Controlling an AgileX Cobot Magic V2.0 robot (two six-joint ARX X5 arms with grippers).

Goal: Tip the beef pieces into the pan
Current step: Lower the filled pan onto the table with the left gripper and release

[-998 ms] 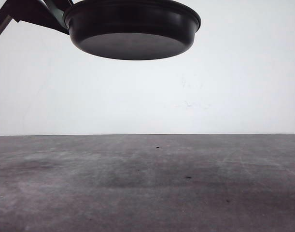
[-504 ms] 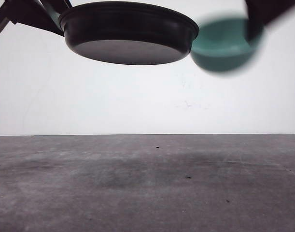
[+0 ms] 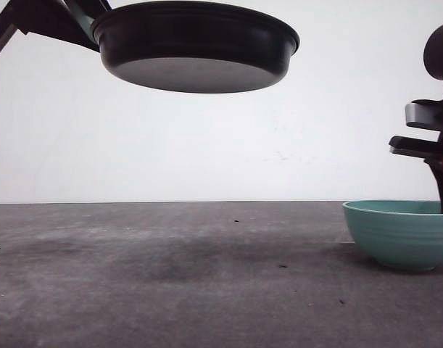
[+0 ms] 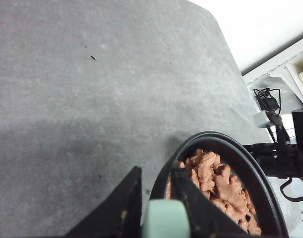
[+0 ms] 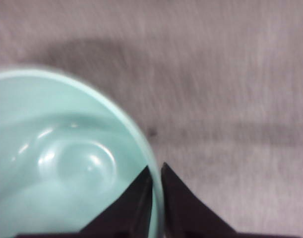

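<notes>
- Left pincer [image 4: 156, 208] is closed on the pan's mint-green handle [image 4: 163, 221], one dark finger on either side of it, as the left wrist view shows.
- Just past the handle in that view lies the black pan [image 4: 250, 171], with the beef pieces [image 4: 218, 186] heaped inside as reddish-brown chunks; the front view sees the pan only from below, so its contents are hidden there.
- Right pincer [image 5: 156, 188] is nipped onto the rim of the teal bowl [image 5: 57, 158], one finger inside the wall and one outside, nearly together; the right wrist view is blurred, yet the bowl's pale inside looks bare.
- From the front, the bowl [image 3: 399, 233] rests on the grey surface [image 3: 170, 275] at about 4 o'clock in the picture, with the right arm's dark links rising from its far-right rim.
- Held well above the surface, the pan [image 3: 196, 47] sits at about 11 o'clock in the front view, its flat underside facing the camera, well apart from the bowl.
- Farthest back stands a plain white wall [image 3: 228, 145].
</notes>
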